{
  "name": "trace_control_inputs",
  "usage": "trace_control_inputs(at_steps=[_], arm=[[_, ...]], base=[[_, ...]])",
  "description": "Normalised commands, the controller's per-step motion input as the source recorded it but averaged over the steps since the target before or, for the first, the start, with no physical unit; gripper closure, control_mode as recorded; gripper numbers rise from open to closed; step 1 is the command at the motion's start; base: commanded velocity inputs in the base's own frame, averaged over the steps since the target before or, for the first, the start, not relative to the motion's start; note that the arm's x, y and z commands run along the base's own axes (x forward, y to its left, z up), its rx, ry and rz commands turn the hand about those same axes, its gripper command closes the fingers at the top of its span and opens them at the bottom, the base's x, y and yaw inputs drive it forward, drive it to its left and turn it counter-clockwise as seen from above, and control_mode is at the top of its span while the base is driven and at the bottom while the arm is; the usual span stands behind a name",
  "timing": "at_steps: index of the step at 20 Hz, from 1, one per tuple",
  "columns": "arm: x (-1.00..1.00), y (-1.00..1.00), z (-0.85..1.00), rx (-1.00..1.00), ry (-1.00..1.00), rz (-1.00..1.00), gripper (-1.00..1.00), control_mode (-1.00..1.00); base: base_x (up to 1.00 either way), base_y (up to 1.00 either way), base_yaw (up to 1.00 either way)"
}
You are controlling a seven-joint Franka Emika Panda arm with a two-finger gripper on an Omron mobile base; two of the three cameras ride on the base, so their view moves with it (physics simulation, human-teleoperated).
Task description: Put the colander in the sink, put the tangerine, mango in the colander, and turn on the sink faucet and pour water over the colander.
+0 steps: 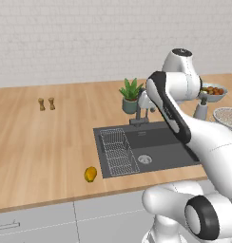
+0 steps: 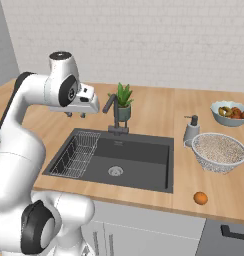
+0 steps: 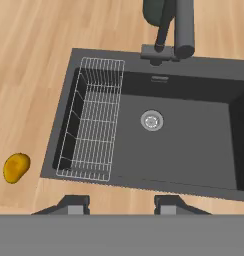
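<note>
Hovering end effector [image 3: 121,204] above sink [image 3: 194,145]; colander [image 2: 219,152] sits far right.

Colander [image 1: 228,116] cropped at right edge.

Matt dark sink [image 3: 194,145], wire-mesh colander [image 2: 219,151], wood-grain counter [image 1: 42,142]

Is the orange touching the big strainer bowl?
Apart. The right base view shows bare wooden counter between the tangerine and the colander.
</note>
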Motion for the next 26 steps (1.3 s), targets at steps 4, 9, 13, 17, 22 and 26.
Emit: trace_control_inputs(at_steps=[4, 9, 13, 17, 22, 26], arm=[[-0.19, -0.26, -0.01, 0.00, 0.00, -0.11, -1.00, -1.00], [-0.42, -0.69, 0.00, 0.06, -0.01, -0.24, -1.00, -1.00], [-0.37, -0.90, -0.01, 0.12, -0.01, -0.40, -1.00, -1.00], [-0.20, -0.98, -0.08, 0.17, 0.00, -0.51, -1.00, -1.00], [-0.01, -0.99, -0.13, 0.15, -0.03, -0.51, -1.00, -1.00], [0.00, -0.89, -0.21, 0.04, -0.01, -0.39, -1.00, -1.00]], base=[[0.00, 0.00, 0.00], [0.00, 0.00, 0.00], [0.00, 0.00, 0.00], [0.00, 0.00, 0.00], [0.00, 0.00, 0.00], [0.00, 0.00, 0.00]])
